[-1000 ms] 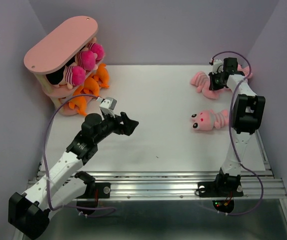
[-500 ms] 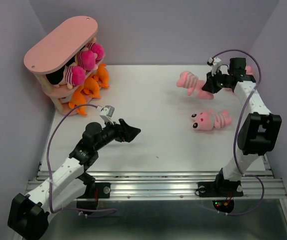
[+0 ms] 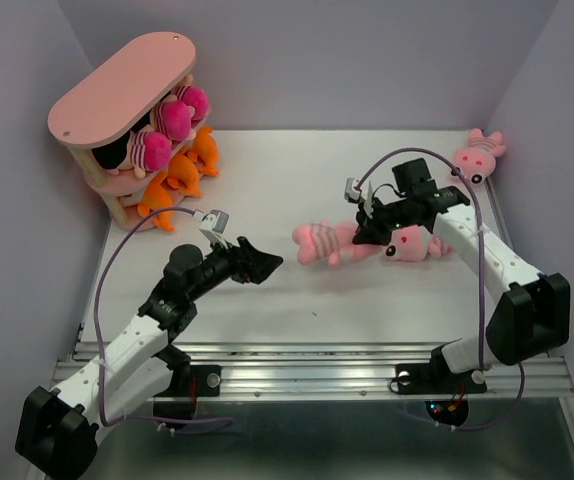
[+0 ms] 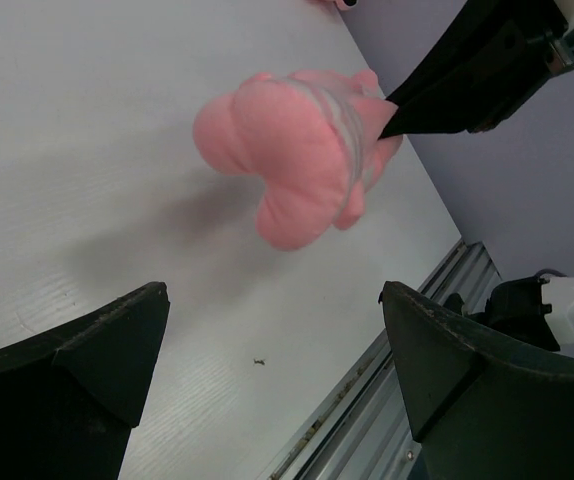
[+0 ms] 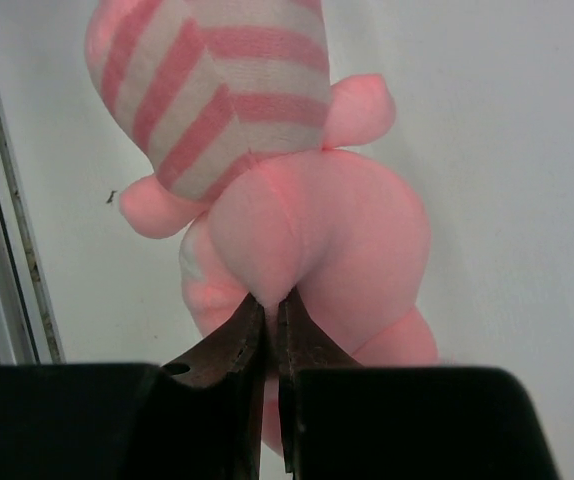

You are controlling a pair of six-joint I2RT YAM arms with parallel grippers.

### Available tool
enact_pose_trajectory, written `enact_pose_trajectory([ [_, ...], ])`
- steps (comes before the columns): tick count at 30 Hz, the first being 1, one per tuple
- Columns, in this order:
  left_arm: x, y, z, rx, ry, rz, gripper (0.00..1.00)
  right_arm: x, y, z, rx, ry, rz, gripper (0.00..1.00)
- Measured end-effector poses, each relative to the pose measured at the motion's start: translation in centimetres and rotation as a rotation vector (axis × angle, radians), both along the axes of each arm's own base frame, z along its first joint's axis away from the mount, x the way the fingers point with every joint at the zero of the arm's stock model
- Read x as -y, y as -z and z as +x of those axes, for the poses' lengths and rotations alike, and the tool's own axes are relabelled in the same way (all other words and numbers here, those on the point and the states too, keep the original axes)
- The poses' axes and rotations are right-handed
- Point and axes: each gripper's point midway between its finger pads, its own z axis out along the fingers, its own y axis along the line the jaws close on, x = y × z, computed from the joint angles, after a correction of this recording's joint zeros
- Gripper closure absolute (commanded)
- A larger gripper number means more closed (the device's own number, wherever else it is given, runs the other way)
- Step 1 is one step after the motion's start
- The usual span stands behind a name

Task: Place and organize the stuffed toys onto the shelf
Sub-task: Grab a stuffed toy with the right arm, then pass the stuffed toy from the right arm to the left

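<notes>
My right gripper (image 3: 369,231) is shut on a light pink striped stuffed toy (image 3: 325,243), pinching a fold of its plush between the fingers (image 5: 250,335). The toy (image 5: 267,150) hangs just above the table near the middle. My left gripper (image 3: 259,262) stands open a short way left of it and holds nothing. From the left wrist the same toy (image 4: 292,165) shows ahead of the wide-apart fingers (image 4: 137,320). A second pink toy (image 3: 414,246) lies under my right arm. A third (image 3: 478,158) lies at the far right. The pink shelf (image 3: 117,80) stands at the far left.
Magenta-striped dolls (image 3: 172,120) and orange toys (image 3: 172,180) sit on the shelf's lower tiers. One orange toy (image 3: 155,210) lies at the shelf's foot. A metal rail (image 3: 317,360) runs along the table's near edge. Purple walls close in the back and sides.
My right arm has swung from the far right corner to the table's middle, carrying the pink striped toy leftward. My left gripper pulled back slightly, then held still and open.
</notes>
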Motion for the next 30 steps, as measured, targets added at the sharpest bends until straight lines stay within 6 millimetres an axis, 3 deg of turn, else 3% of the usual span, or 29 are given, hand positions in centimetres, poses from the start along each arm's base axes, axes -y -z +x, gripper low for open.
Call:
enact_pose_trajectory([
  [2, 0.0, 0.1, 0.0, -0.003, 0.000, 0.001, 0.01, -0.8, 0.1, -1.8, 0.015, -0.037, -0.021, 0.99],
  [7, 0.0, 0.1, -0.2, -0.014, 0.002, -0.003, 0.01, -1.5, -0.1, -3.9, 0.053, -0.074, -0.042, 0.99],
  [17, -0.2, -0.4, -0.9, 0.002, 0.012, -0.014, 0.01, 0.1, 3.4, -4.5, 0.030, -0.045, -0.131, 0.99],
  [30, 0.5, -0.2, -1.7, 0.111, 0.117, 0.087, 0.01, 2.2, 4.6, -4.3, 0.071, -0.083, -0.265, 0.99],
])
